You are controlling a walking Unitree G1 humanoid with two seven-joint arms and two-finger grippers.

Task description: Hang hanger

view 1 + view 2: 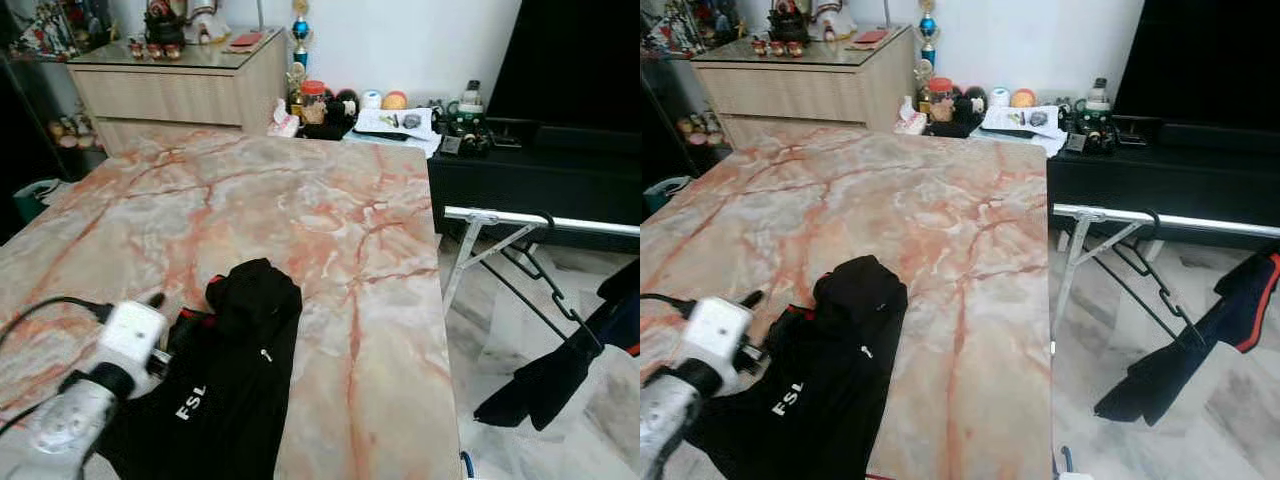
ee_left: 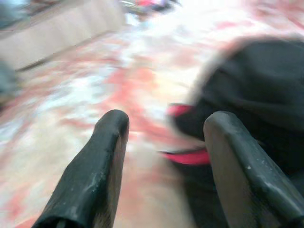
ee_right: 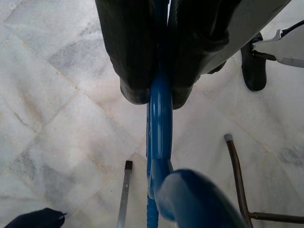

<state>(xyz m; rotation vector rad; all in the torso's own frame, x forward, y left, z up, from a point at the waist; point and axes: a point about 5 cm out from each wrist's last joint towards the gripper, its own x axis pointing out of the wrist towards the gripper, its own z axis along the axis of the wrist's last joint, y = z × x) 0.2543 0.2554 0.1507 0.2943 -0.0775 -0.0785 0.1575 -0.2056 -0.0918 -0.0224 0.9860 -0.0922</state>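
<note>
Two fingers (image 3: 135,71) pinching blue hanger (image 3: 160,123)

blue hanger (image 3: 160,137) pinched between black fingers (image 3: 130,57), black shirt (image 1: 225,385) with white lettering, pink-veined marble table (image 1: 330,215)

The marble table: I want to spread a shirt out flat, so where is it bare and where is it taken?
The marble table is bare across its far half and along its right edge, beside the drying rack. The near left corner is crowded: the black garment lies there with the left gripper, jaws open, at its collar. The right gripper holds a blue hanger over the floor.
</note>
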